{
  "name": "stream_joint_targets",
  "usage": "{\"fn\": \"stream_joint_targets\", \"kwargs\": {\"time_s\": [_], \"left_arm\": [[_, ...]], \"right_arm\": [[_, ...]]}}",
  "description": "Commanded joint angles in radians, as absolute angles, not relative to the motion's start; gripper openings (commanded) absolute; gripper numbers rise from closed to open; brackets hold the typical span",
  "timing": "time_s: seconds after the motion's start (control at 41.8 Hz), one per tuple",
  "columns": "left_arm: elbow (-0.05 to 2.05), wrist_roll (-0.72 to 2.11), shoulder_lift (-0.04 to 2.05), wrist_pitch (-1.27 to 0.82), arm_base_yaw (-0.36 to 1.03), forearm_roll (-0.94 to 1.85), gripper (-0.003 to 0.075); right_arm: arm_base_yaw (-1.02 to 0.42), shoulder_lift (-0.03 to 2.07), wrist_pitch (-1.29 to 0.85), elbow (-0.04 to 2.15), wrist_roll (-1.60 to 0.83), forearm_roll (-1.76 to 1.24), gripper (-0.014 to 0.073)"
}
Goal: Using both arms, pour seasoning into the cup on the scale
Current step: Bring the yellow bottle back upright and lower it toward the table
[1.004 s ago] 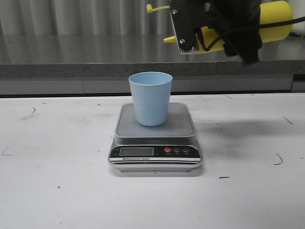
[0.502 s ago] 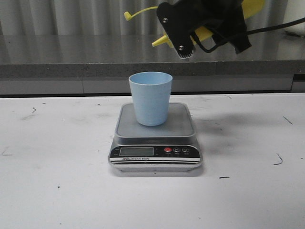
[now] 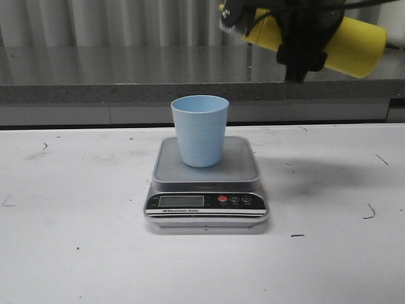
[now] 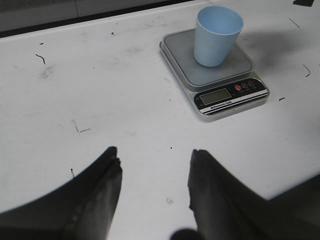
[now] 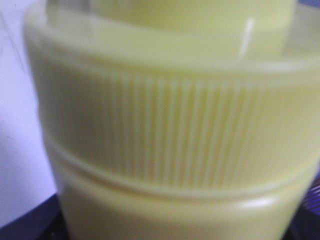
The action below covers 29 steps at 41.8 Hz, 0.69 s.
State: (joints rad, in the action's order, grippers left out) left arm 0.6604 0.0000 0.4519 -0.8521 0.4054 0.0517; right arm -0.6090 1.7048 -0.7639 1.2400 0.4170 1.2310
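The yellow bottle's [image 3: 354, 44] nozzle end is hidden behind the right claw [image 3: 297, 38].

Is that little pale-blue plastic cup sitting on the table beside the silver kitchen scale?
No, the pale-blue plastic cup stands upright on the platform of the silver-grey digital scale, not on the white table.

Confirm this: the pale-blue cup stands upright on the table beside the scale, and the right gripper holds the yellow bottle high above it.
Not quite. The pale-blue cup stands upright on the scale platform itself, not on the table beside it; the front view shows this. The right gripper does hold the yellow squeeze bottle high above.
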Motion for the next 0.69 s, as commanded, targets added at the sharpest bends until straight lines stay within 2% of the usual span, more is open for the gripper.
{"fn": "stream_joint_targets", "kwargs": {"time_s": [0.0, 0.143, 0.335, 0.669], "left_arm": [[0.686, -0.016, 0.458, -0.785, 0.404, 0.058, 0.0313], [0.686, -0.016, 0.458, -0.785, 0.404, 0.058, 0.0313], [0.686, -0.016, 0.458, -0.784, 0.404, 0.058, 0.0313], [0.686, -0.016, 0.458, -0.784, 0.404, 0.058, 0.0313]], "right_arm": [[-0.597, 1.578, -0.788, 1.279, 0.461, 1.135, 0.0342], [-0.548, 1.463, -0.704, 1.244, 0.46, 0.938, 0.0342], [-0.439, 1.313, -0.447, 1.097, 0.46, 0.733, 0.0342], [-0.193, 1.235, 0.084, 0.759, 0.462, 0.664, 0.0342]]}}
